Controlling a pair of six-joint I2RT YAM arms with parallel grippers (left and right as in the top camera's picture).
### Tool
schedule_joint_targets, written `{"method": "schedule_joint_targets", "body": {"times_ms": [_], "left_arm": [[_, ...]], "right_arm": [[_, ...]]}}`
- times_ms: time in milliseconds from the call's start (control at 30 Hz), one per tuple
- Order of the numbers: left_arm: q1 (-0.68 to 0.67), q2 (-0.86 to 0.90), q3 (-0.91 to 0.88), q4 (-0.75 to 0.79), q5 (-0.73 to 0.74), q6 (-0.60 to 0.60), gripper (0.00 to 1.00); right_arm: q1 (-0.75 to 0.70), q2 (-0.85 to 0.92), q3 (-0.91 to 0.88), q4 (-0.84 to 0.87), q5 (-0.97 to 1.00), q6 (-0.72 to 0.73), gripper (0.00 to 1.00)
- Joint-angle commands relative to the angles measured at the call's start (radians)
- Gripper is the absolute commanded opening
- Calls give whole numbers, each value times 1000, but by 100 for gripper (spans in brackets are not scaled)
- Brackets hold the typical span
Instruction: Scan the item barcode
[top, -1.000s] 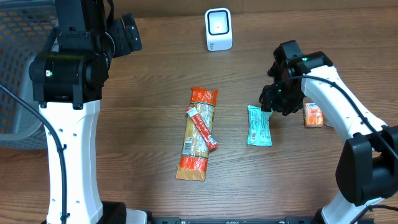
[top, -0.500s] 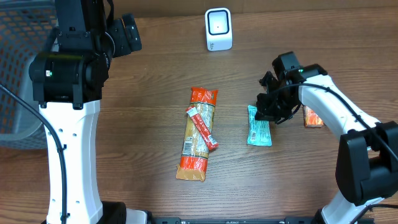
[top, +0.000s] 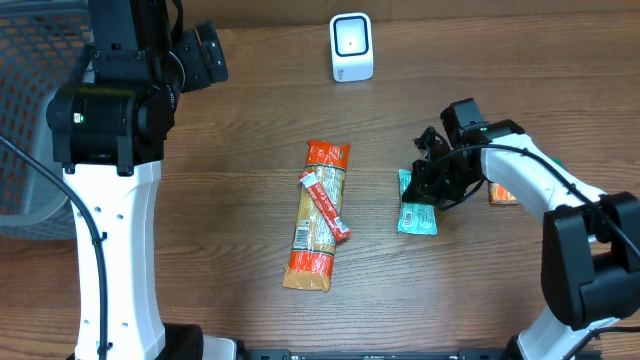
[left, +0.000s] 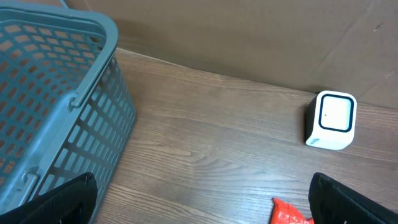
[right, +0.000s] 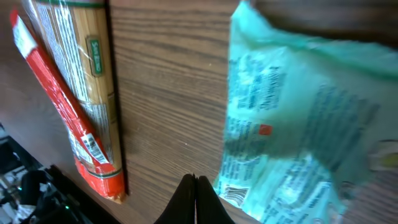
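Barely begun, I'd say: the right gripper (right: 194, 182) is clenched empty just beside the crinkly teal plastic snack packet (top: 417, 216) lying on the wooden table (top: 240, 150), well apart from the white box-shaped scanner (top: 351, 47), while the left gripper (left: 202, 199) gapes idle.

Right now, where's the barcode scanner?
Overhead view: the white scanner stands at the table's far edge, centre, beyond the pasta pack; nothing touches it.

Left arm (top: 110, 220) and right arm (top: 537, 172): rounded white shells, black joint housings, thin black cables, small green lights, possibly status indicators.
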Motion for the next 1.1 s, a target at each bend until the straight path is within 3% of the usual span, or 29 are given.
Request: {"method": "schedule_joint_targets", "body": {"times_ms": [0, 267, 567, 1067], "left_arm": [[4, -3, 10, 0, -10, 18, 100], [4, -3, 10, 0, -10, 18, 100], [4, -3, 10, 0, -10, 18, 100], [4, -3, 10, 0, -10, 18, 100]], "right_arm": [[-51, -5, -3, -6, -5, -5, 3], [-54, -5, -42, -13, 9, -6, 4], [-54, -5, -140, 137, -115, -31, 4], [-45, -5, -146, 141, -114, -31, 4]]}}
